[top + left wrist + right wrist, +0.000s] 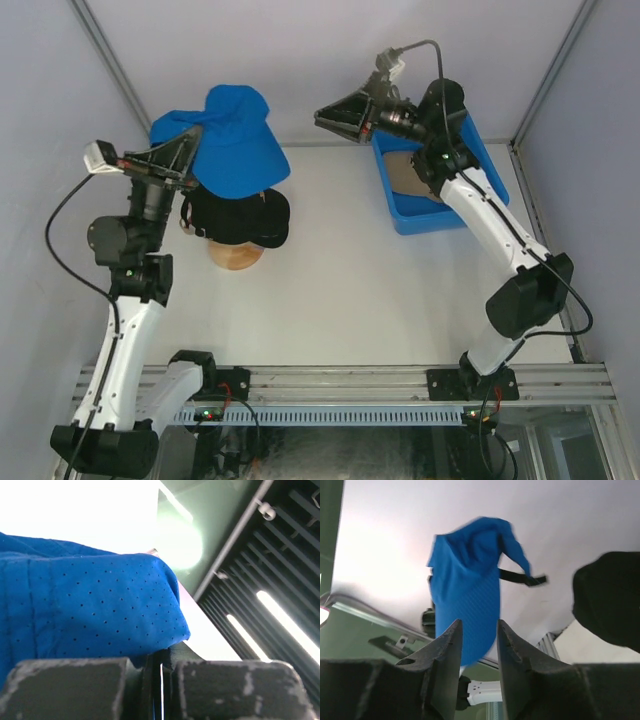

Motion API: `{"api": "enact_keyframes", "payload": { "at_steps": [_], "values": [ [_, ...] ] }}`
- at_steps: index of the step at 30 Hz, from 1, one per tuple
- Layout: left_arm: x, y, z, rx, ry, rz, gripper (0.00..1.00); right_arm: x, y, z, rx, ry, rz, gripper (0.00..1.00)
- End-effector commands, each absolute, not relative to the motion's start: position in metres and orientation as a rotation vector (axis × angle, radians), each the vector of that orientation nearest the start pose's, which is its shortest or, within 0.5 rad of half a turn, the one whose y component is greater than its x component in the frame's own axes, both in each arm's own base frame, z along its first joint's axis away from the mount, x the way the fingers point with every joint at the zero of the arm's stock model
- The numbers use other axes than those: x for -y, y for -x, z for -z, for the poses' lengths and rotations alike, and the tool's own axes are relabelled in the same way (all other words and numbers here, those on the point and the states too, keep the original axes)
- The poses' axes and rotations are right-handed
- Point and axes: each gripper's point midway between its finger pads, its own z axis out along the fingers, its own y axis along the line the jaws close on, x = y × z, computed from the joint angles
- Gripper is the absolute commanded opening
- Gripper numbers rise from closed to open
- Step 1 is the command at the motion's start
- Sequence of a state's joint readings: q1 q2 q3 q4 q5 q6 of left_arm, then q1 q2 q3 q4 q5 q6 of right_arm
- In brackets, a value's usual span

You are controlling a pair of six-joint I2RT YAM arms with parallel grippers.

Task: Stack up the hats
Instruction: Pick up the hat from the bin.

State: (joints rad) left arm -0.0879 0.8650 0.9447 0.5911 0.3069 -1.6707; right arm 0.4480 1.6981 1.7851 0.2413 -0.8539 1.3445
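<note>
My left gripper point(192, 152) is shut on the edge of the blue hat point(238, 138) and holds it up over the black hat point(240, 215), which sits on the round wooden stand point(237, 256). In the left wrist view the perforated blue fabric point(90, 605) runs down into the closed jaws of my left gripper point(160, 662). My right gripper point(322, 118) is open and empty, raised in the air to the right of the blue hat. In the right wrist view the blue hat point(470, 595) hangs beyond the spread fingers of my right gripper point(479, 627). A tan hat point(405, 172) lies in the bin.
A blue plastic bin point(452, 215) stands at the back right under my right arm. Grey walls close in the table at the back and sides. A dark rounded shape point(610, 600) shows at the right of the right wrist view.
</note>
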Motion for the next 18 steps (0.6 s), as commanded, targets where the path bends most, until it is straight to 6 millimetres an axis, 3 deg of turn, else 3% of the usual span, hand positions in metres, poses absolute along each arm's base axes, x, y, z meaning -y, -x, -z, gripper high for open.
{"api": "enact_keyframes", "payload": {
  "at_steps": [1,3,9,18],
  "values": [
    [0.081,-0.269,-0.55,-0.931,0.569,1.341,0.0,-0.329,-0.327,-0.48,-1.73,0.143,-1.872,0.34],
    [0.069,-0.275,-0.548,-0.908,0.601,1.251,0.0,-0.338,-0.315,-0.478,-1.748,0.16,-1.932,0.37],
    [0.062,-0.282,-0.548,-0.9,0.58,1.061,0.0,-0.367,-0.283,-0.484,-1.745,0.075,-2.164,0.45],
    [0.056,-0.275,-0.556,-0.86,0.556,0.918,0.0,-0.394,-0.269,-0.49,-1.761,-0.068,-2.42,0.47]
  ]
}}
